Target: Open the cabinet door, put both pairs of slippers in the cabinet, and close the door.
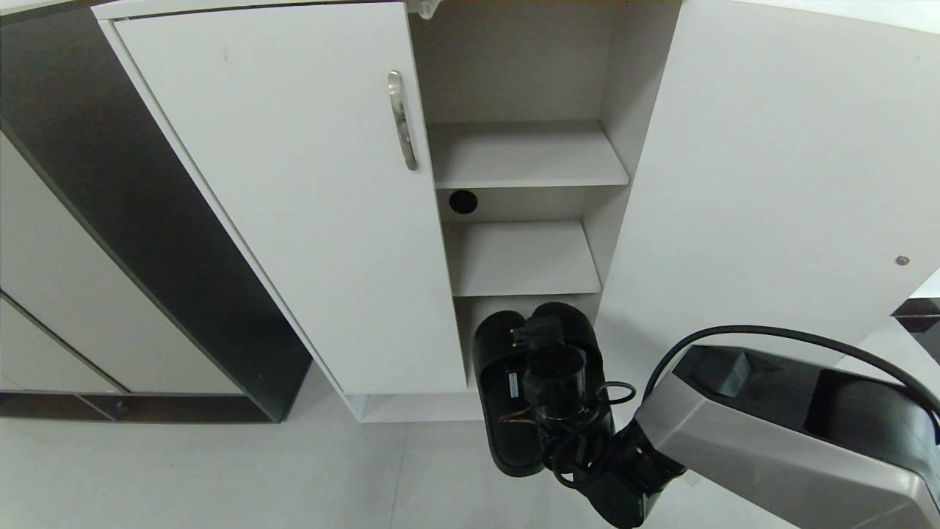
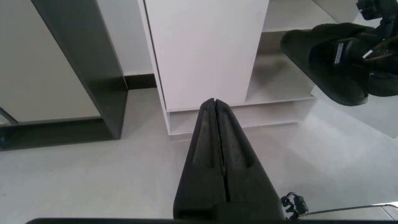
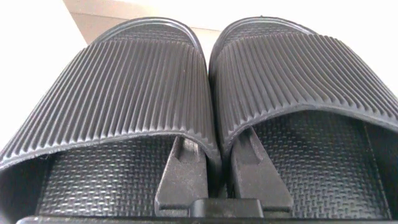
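Pinched together between fingers (image 3: 180, 180) of right gripper (image 3: 217, 171): adjoining straps of slippers (image 1: 492, 367) | toes toward open cabinet (image 1: 529, 154), not yet inside | left gripper (image 2: 214, 106) closed, empty | door (image 1: 771, 184) open; judged remaining: placing inside, release, second pair, closing.

The right gripper (image 3: 215, 149) clamps a pair of black slippers (image 3: 143, 81) by their touching inner sides, one finger (image 3: 180, 177) tucked beneath each ribbed strap.
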You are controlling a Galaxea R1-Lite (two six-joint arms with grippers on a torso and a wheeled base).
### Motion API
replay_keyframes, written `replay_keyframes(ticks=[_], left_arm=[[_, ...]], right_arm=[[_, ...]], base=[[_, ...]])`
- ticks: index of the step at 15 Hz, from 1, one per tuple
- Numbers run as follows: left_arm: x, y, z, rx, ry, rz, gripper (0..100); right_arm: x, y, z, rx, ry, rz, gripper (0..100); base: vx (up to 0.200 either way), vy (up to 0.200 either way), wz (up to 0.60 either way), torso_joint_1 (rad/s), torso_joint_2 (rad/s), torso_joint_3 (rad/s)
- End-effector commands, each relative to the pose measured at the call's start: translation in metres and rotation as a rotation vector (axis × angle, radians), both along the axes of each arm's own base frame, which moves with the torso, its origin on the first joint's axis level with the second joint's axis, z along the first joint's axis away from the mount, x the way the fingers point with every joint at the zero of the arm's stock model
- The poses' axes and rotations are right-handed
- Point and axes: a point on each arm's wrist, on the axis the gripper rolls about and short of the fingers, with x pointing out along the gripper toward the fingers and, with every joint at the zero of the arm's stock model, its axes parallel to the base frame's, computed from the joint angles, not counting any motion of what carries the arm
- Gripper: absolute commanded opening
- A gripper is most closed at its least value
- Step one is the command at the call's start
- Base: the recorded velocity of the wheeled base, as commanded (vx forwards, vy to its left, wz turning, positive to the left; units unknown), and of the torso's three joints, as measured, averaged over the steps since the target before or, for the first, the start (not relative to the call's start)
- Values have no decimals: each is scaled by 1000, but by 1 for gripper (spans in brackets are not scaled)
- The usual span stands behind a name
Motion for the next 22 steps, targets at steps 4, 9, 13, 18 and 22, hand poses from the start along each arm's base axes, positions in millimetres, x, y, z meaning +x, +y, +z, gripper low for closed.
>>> replay_keyframes(ticks=[4, 9, 13, 18, 22], left_arm=[[0, 0, 0, 0, 1, 0, 0], [0, 0, 0, 0, 3, 0, 0], [0, 0, 0, -1, 1, -1, 0], [0, 0, 0, -1, 1, 1, 0], [0, 0, 0, -1, 1, 1, 0]], right_arm=[[1, 2, 2, 7, -8, 1, 0], [2, 4, 4, -1, -17, 2, 0], [14, 7, -1, 11, -29, -10, 0], [45, 5, -4, 25, -42, -59, 0], [62, 4, -1, 26, -43, -82, 0]], base=[[200, 0, 0, -2, 2, 0], [200, 0, 0, 1, 1, 0], [150, 0, 0, 1, 2, 2], [0, 0, 0, 0, 0, 0], [0, 0, 0, 0, 0, 0]])
